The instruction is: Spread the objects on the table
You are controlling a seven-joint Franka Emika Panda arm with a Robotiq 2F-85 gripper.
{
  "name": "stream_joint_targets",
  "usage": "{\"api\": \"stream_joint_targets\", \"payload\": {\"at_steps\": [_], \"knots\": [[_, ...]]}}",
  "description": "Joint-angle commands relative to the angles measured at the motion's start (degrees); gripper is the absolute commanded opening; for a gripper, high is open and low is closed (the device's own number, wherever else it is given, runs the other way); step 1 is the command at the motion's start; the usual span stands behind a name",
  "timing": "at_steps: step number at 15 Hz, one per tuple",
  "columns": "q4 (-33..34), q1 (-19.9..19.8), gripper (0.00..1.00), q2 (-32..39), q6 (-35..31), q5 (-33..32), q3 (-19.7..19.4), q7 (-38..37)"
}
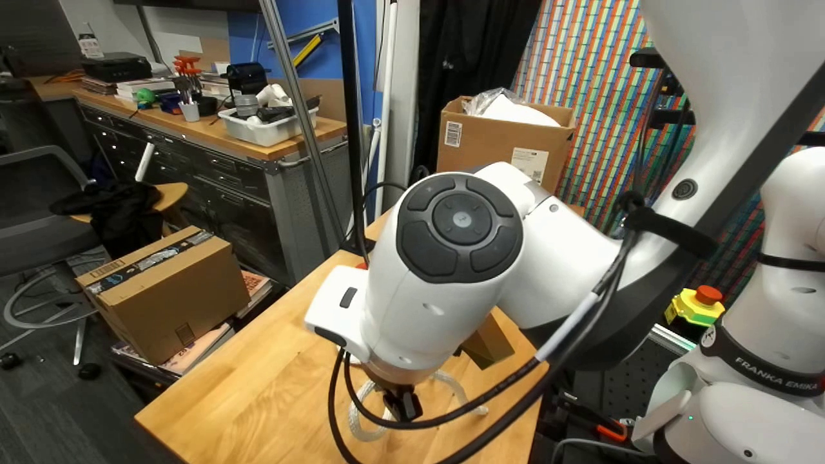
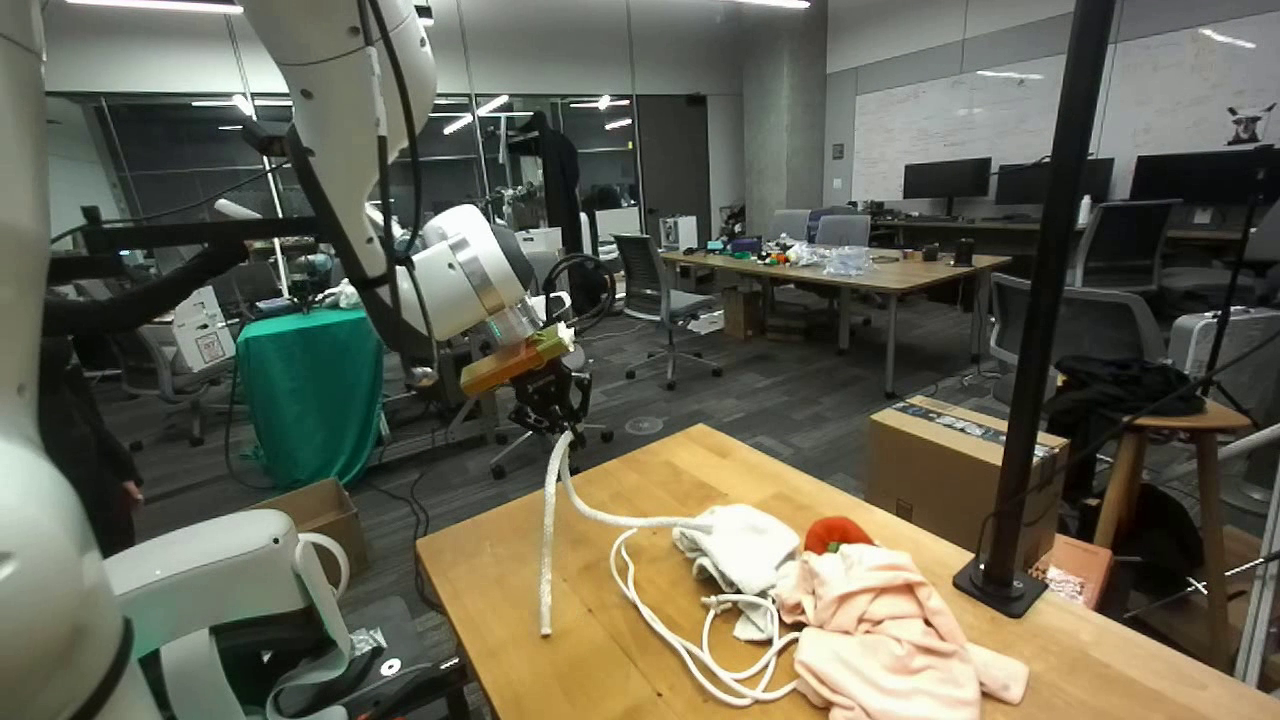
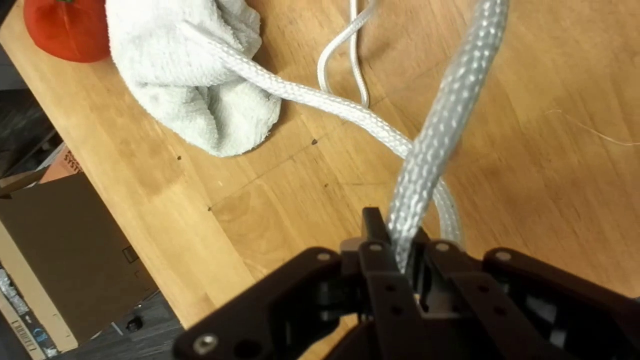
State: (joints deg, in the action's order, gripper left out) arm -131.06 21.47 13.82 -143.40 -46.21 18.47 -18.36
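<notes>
My gripper is shut on the white cord, which is pinched between its fingers above the table. In an exterior view, the cord has one end hanging down to the tabletop, while its other stretch runs across to the whitish rag and lies in loops beside it. A crumpled pink cloth touches the rag. Behind them sits a small red ball with a bit of green on it. The arm's wrist hides most of the cloth pile in an exterior view, where the gripper shows only partly.
A black pole is fixed to the table by a flat base near the far edge. A cardboard box stands beside the table at a lower level. Black cables droop around the wrist. A filled carton stands behind the arm.
</notes>
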Motion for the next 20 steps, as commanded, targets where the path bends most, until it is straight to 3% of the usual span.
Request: {"api": "stream_joint_targets", "payload": {"at_steps": [1, 8, 11, 14, 20], "knots": [[1.2, 0.6, 0.04, 2.5, -2.4, 5.2, 0.1, 1.4], [-0.6, 3.4, 0.04, 1.6, -5.1, 21.8, 3.5, 6.4], [-0.4, 5.1, 0.04, 2.4, -6.2, 25.0, 3.2, 6.3], [0.0, 6.6, 0.04, 3.8, -7.9, 23.0, 1.2, 4.7], [1.6, 10.7, 0.04, 7.5, -12.3, 12.4, -7.6, -2.4]]}}
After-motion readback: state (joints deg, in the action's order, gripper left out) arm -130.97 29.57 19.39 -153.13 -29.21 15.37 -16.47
